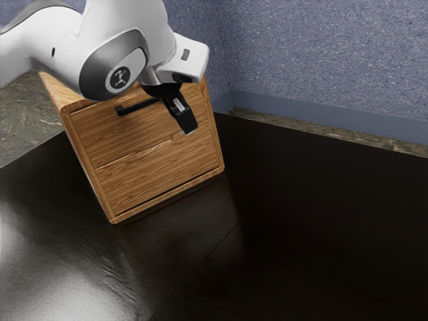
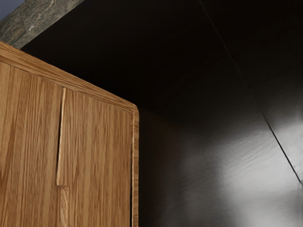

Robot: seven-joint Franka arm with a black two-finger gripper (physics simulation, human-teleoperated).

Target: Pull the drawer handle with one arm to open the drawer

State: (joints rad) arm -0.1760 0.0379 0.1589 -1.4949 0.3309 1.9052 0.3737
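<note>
standing on a dark glossy table (image 1: 301,234), the wooden cabinet (image 1: 154,175) is a light, striped-grain box with two drawer fronts stacked one over the other. the upper drawer (image 1: 134,134) takes up the top half of the cabinet's face and carries a thin black bar handle (image 1: 137,105) that runs across it near the cabinet's top edge. its front looks level with the lower front, with only a narrow seam between them. the black gripper (image 1: 182,117) hangs off the white arm at the end of the handle nearer the cabinet's far corner, just in front of the drawer face. whether it is parted or closed on the bar i cannot tell. a blue-grey wall (image 1: 321,47) rises behind the cabinet.
</note>
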